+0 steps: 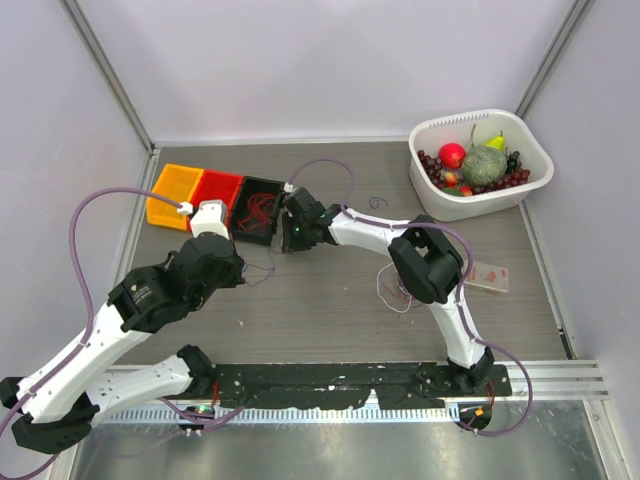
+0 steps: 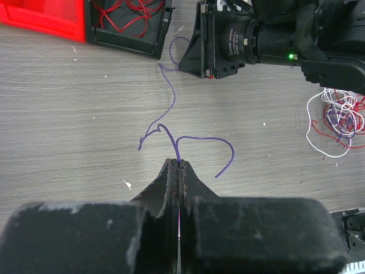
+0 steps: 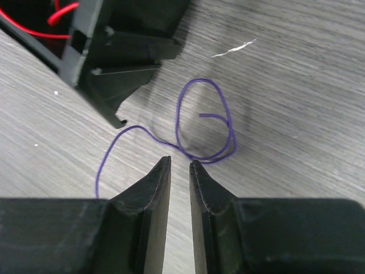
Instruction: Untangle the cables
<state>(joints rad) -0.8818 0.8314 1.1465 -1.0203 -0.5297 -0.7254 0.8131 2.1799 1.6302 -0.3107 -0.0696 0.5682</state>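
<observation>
The cables (image 1: 393, 291) are a small tangle of red, white and dark wires on the table, partly under my right arm; in the left wrist view the tangle (image 2: 336, 121) lies at the far right. A single thin purple wire (image 2: 197, 138) trails across the wood from my left gripper toward the black bin. My left gripper (image 2: 179, 162) is shut on this wire and sits high over the table (image 1: 243, 272). My right gripper (image 3: 180, 161) is open with nothing between its fingers. The purple wire's loop (image 3: 209, 159) lies just past its tips (image 1: 292, 236), beside the bin.
Orange (image 1: 172, 195), red (image 1: 215, 192) and black (image 1: 247, 229) bins stand in a row at the back left; the black one holds red wires. A white basket (image 1: 480, 205) of fruit is at the back right. A small packet (image 1: 487, 277) lies right of my right arm.
</observation>
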